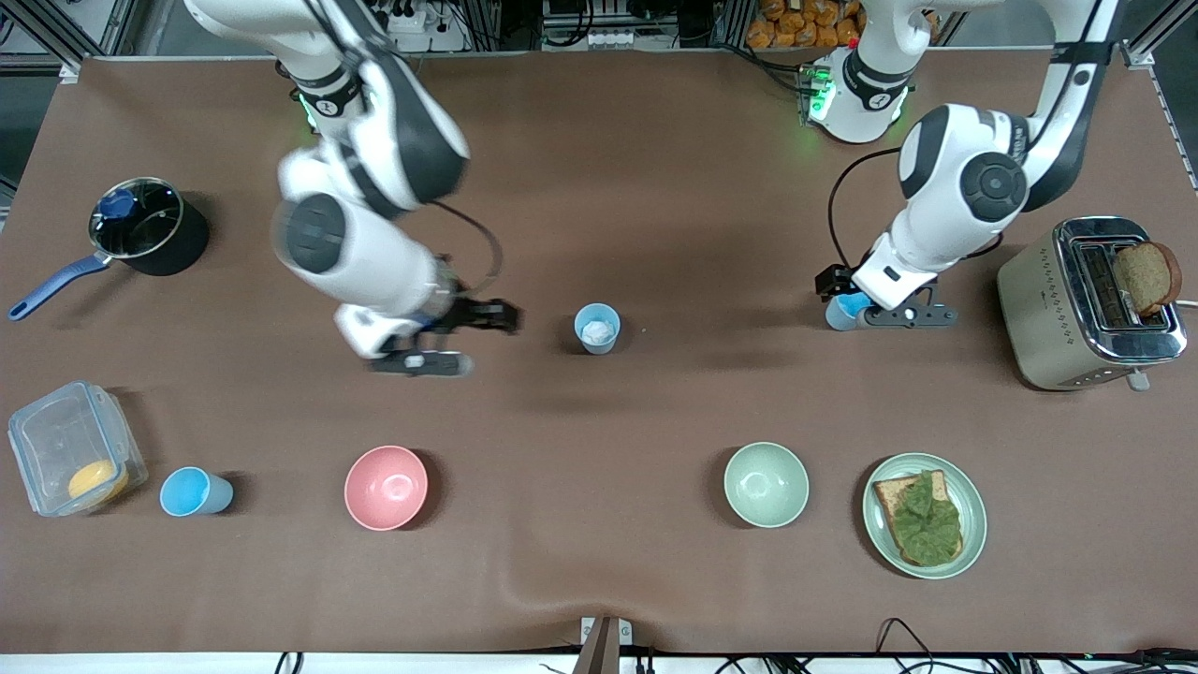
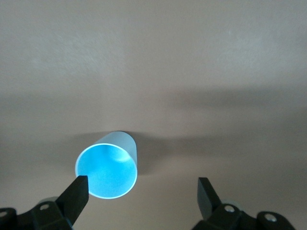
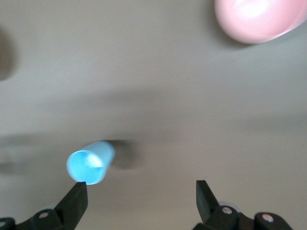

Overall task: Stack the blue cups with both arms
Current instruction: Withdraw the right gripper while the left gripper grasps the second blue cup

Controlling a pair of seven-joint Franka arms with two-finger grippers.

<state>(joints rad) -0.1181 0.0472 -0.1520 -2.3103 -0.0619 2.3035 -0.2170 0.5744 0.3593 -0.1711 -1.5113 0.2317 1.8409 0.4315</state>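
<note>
Blue cups: three light-blue tumblers stand apart on the brown table [image 1: 655, 168], none stacked
Middle cup [image 1: 596, 329]: upright near the table's centre, with something pale inside it
Cup at left arm's end [image 1: 847, 311]: upright by the toaster [image 1: 1086, 304], partly covered by the left gripper
Cup at right arm's end [image 1: 194, 491]: between the clear plastic box [image 1: 70, 449] and the pink bowl [image 1: 386, 487], nearer the front camera than the other two
Left gripper [image 1: 889, 314]: well above the table over its cup; the left wrist view shows the fingers [image 2: 76, 191] spread wide, the cup's rim just beside one of them, nothing pinched
Right gripper [image 1: 449, 342]: in the air over bare table between the pink bowl and the middle cup; fingers [image 3: 76, 196] spread, holding nothing
Other things: pale green bowl [image 1: 766, 484], plate [image 1: 969, 538] with a leaf-topped slice of bread, dark saucepan [image 1: 150, 229]
</note>
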